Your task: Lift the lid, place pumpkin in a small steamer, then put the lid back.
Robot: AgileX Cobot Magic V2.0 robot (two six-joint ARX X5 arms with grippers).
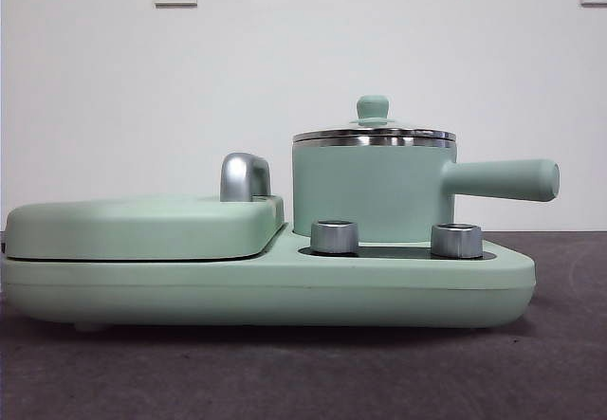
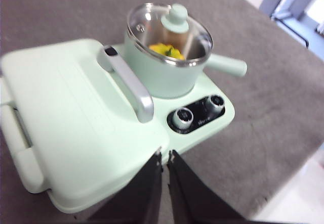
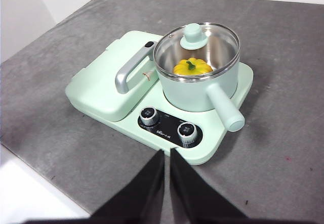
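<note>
Glass lid (image 3: 202,44) sat on the small steamer (image 3: 195,90), pumpkin (image 3: 192,67) inside; both pincers closed, empty, well clear. Only risk I saw: an unseated lid slipping.

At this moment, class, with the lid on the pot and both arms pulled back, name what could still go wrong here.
1. The small steamer has a long side handle jutting past the appliance base; a passing arm could knock it.
2. The lid merely rests on the rim, so a bump might shift it off the pumpkin.
3. The left gripper hangs well clear of the rectangular cover but could graze it if moved back in.
</note>
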